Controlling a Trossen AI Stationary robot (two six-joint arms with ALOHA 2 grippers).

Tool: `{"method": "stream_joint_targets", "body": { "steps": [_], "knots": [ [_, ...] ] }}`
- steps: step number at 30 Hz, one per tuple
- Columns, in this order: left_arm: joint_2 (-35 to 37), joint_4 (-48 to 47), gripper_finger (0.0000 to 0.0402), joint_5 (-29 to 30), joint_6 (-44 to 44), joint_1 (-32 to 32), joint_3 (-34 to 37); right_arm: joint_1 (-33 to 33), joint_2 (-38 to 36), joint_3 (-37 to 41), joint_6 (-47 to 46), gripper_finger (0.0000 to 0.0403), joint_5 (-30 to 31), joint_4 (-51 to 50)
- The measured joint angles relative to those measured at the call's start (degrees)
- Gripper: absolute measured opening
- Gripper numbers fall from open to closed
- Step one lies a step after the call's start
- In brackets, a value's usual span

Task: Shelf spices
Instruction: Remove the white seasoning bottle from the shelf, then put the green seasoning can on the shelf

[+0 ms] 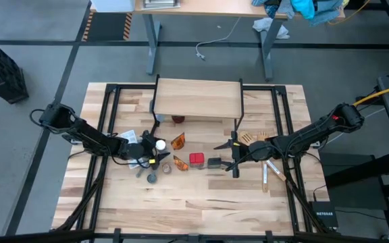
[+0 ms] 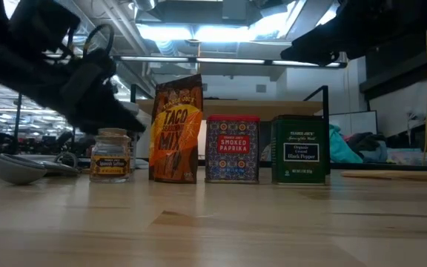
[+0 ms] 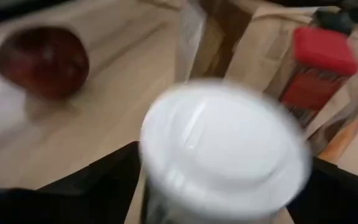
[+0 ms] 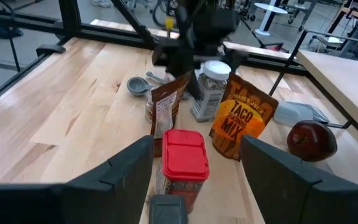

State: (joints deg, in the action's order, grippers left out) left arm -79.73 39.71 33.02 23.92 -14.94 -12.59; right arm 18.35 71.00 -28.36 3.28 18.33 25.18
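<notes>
White-capped jar [image 4: 209, 90] upright on table [image 1: 201, 202], between spread fingers of left gripper [image 1: 155, 150]; contact not discernible. Beside it: taco mix packet [image 2: 175, 129], smoked paprika tin [image 2: 232, 149], black pepper tin [image 2: 300, 149], small brown-capped jar [image 2: 110, 155]. Shelf [image 1: 198, 99] behind. Right gripper [image 1: 233, 154] partly open, holding nothing, near pepper tin.

Robotics lab or workshop floor, not a home kitchen. A plank-topped table [image 1: 194, 196] is sitting on grey industrial flooring, with black metal framing [image 1: 107, 135] running along its sides. A height-adjustable workbench [image 1: 208, 8] is standing behind it, a loose cable [image 1: 211, 42] trailing underneath. In the low view, exposed ceiling ducts and strip lights [image 2: 221, 33] are showing overhead, more benches receding beyond.
</notes>
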Motion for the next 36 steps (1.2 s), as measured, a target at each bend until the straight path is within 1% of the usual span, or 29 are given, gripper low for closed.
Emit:
{"method": "stream_joint_targets", "body": {
  "steps": [5,10,13,17,19,23,27,32,36],
  "knots": [
    [4.72,0.03,0.0330,0.05,-6.87,0.00,-1.28,0.00,-0.36,0.00,-0.12,0.0246,0.02,-2.96],
    [11.86,-0.23,0.0331,1.02,-12.68,0.00,-1.30,0.00,-0.71,0.00,-1.15,0.0246,0.19,-5.22],
    [16.31,-0.31,0.0331,1.11,-15.82,0.00,-1.30,0.00,-1.19,-0.04,-6.51,0.0246,-0.16,-10.39],
    [21.79,-1.70,0.0331,1.26,-19.71,0.01,-1.32,0.06,-2.11,-0.02,-17.23,0.0246,-3.19,-18.01],
    [24.37,-3.20,0.0331,2.07,-21.23,0.04,-1.32,0.07,-2.33,-0.02,-20.01,0.0246,-4.69,-19.69],
    [28.36,-5.77,0.0331,3.11,-22.79,0.04,-1.34,0.07,-2.32,-0.02,-22.65,0.0246,-6.38,-21.21],
    [31.44,-7.26,0.0331,3.40,-24.41,0.04,-1.34,0.07,0.07,0.04,-25.75,0.0246,-6.39,-22.46],
    [33.83,-7.95,0.0331,3.42,-26.19,0.04,-1.34,0.07,5.16,0.04,-25.84,0.0246,-4.65,-20.12],
    [34.25,-7.92,0.0331,3.42,-27.23,0.04,-1.34,0.07,9.66,0.07,-25.34,0.0246,-4.39,-15.23]
  ]
}}
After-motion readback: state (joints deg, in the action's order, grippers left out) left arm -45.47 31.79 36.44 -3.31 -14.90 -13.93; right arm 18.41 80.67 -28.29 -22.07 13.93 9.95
